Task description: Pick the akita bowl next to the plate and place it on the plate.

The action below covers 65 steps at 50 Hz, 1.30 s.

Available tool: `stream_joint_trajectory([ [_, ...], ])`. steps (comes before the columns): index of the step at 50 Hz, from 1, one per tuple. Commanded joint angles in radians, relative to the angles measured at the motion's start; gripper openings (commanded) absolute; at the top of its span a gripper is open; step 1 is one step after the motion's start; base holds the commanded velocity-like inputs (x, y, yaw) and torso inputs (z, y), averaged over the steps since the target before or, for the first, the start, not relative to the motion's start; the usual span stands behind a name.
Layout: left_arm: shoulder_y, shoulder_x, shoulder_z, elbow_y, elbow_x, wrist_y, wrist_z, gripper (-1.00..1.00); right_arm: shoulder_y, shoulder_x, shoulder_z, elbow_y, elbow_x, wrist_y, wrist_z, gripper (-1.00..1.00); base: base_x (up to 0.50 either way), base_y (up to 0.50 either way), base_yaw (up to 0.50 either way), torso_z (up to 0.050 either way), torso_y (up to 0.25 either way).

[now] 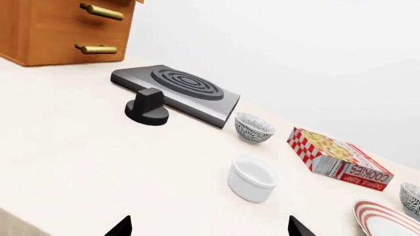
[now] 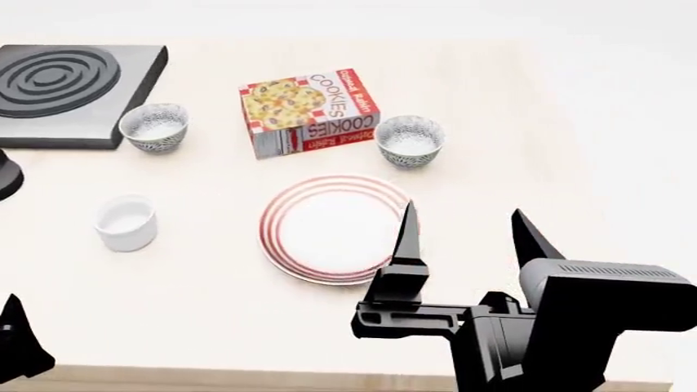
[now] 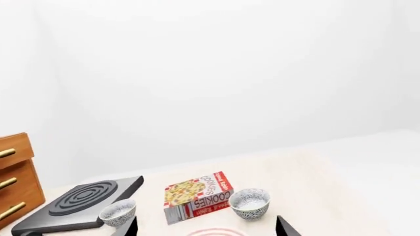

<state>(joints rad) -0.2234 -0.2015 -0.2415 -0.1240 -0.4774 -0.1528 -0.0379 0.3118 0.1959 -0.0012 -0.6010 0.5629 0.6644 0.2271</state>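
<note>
The akita bowl [image 2: 410, 140], speckled outside and pale inside, stands upright just beyond the right side of the red-striped plate [image 2: 335, 229]. My right gripper [image 2: 465, 224] hovers open and empty over the plate's right edge, nearer than the bowl. In the right wrist view the akita bowl [image 3: 250, 202] sits ahead of the open right gripper [image 3: 206, 231], with the plate [image 3: 213, 232] barely showing. My left gripper [image 1: 210, 228] is open and empty over bare table. The akita bowl [image 1: 412, 196] and plate [image 1: 387, 221] show at that view's edge.
A second speckled bowl [image 2: 155, 126] sits by the black stove [image 2: 65, 90]. A cookies box [image 2: 308, 110] lies behind the plate, left of the akita bowl. A plain white cup [image 2: 126, 221] stands left of the plate. A black knob [image 1: 148, 107] and wooden drawers [image 1: 59, 29] are far left.
</note>
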Motion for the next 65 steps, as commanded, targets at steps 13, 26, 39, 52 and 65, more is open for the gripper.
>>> stream_joint_trajectory([
  [13, -0.001, -0.006, 0.008, -0.006, -0.009, 0.007, -0.005, 1.0, 0.006, 0.021, -0.03, 0.013, -0.005, -0.001, 0.008, 1.0, 0.0, -0.1, 0.0, 0.0, 0.0],
  [26, -0.003, -0.009, 0.013, -0.008, -0.014, 0.006, -0.01, 1.0, 0.006, 0.032, -0.047, 0.014, -0.005, -0.004, 0.007, 1.0, 0.47, 0.0, 0.0, 0.0, 0.0],
  [39, -0.001, -0.012, 0.017, -0.007, -0.021, 0.004, -0.015, 1.0, 0.004, 0.038, -0.052, 0.018, -0.001, -0.013, 0.009, 1.0, 0.5, 0.0, 0.0, 0.0, 0.0],
  [52, 0.0, -0.016, 0.021, -0.012, -0.027, 0.009, -0.014, 1.0, 0.005, 0.044, -0.057, 0.015, 0.005, -0.012, 0.018, 1.0, 0.5, 0.0, 0.0, 0.0, 0.0],
  [65, 0.0, -0.02, 0.026, -0.008, -0.031, 0.008, -0.02, 1.0, 0.004, 0.049, -0.058, 0.016, 0.012, -0.016, 0.023, 1.0, 0.5, 0.0, 0.0, 0.0, 0.001],
])
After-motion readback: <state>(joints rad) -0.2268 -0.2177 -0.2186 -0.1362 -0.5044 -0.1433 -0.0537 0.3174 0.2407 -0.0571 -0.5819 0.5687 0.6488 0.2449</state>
